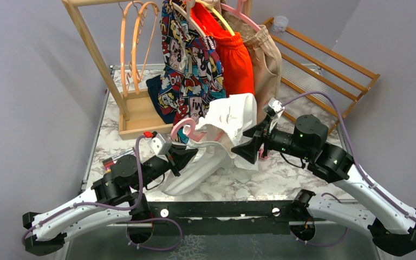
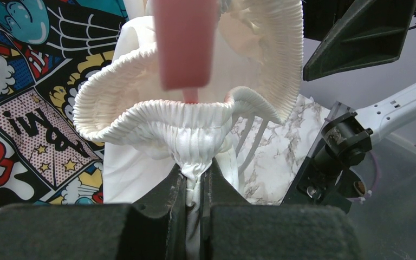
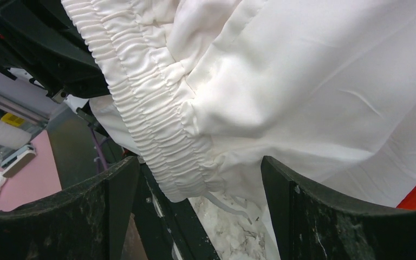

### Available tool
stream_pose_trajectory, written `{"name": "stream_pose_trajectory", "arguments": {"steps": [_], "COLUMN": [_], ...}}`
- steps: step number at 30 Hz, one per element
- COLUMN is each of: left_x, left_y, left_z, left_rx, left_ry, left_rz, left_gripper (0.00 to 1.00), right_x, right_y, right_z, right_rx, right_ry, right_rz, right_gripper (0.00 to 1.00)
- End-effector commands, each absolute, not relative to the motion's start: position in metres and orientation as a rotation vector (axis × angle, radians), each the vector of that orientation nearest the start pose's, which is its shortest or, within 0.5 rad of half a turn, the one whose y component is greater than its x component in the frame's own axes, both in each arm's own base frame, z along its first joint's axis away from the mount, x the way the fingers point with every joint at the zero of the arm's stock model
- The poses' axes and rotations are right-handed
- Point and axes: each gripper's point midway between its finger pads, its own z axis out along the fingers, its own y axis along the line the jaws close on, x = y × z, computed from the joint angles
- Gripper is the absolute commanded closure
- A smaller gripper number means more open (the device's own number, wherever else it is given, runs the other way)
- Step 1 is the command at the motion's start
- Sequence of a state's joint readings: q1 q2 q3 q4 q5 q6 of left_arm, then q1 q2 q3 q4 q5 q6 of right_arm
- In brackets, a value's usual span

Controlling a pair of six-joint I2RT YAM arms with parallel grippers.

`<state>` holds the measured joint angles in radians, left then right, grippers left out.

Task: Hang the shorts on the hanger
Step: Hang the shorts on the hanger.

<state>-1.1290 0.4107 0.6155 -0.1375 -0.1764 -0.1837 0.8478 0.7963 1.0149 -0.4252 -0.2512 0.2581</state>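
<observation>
Shorts (image 1: pixel 225 127) hang above the table (image 1: pixel 281 179), waistband pinched tight in our left gripper (image 2: pixel 194 181), pink hanger (image 2: pixel 184 43) poking inside. Our right gripper (image 3: pixel 197 168) is wide apart. If we tug, the waistband may slip off the hanger.

The shorts (image 2: pixel 195 135) were soft, matt white cloth, their waistband finely ribbed where it bunched between the left gripper's (image 2: pixel 195 174) matt black plastic fingers. Just above that pincer, the hanger (image 2: pixel 184 43) looked smooth pink plastic; to its left hung matt comic-print cloth (image 2: pixel 27 108). The right gripper's (image 3: pixel 197 168) black fingers were scuffed and grainy; beneath them lay the smooth, marble-patterned table (image 3: pixel 225 230).
</observation>
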Motion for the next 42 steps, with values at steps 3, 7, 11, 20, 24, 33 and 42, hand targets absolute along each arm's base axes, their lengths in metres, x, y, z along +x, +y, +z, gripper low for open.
{"name": "stream_pose_trajectory", "arguments": {"steps": [3,7,11,20,24,33,42], "left_x": [0.130,0.132,0.134,0.137,0.137,0.137,0.137], "left_y": [-0.220,-0.222,-0.222,-0.218,-0.217,-0.220,-0.219], "left_z": [0.342,0.343,0.346,0.347,0.348,0.347,0.349], "left_rx": [0.532,0.535,0.541,0.536,0.535,0.541,0.542], "left_ry": [1.381,1.384,1.389,1.394,1.392,1.397,1.395], "left_rz": [-0.955,-0.946,-0.929,-0.898,-0.896,-0.900,-0.895], "left_gripper": [1.00,1.00,1.00,1.00,1.00,1.00,1.00], "right_x": [0.162,0.172,0.167,0.100,0.082,0.061,0.051], "right_y": [0.257,0.255,0.257,0.280,0.283,0.304,0.337], "right_z": [0.330,0.316,0.319,0.343,0.346,0.343,0.326], "right_rx": [-0.673,-0.632,-0.655,-0.909,-0.991,-1.100,-1.176], "right_ry": [1.732,1.803,1.805,1.692,1.649,1.596,1.600], "right_rz": [0.992,0.943,0.966,1.365,1.472,1.604,1.507], "right_gripper": [0.18,0.46,0.85,0.99,0.99,0.99,0.87]}}
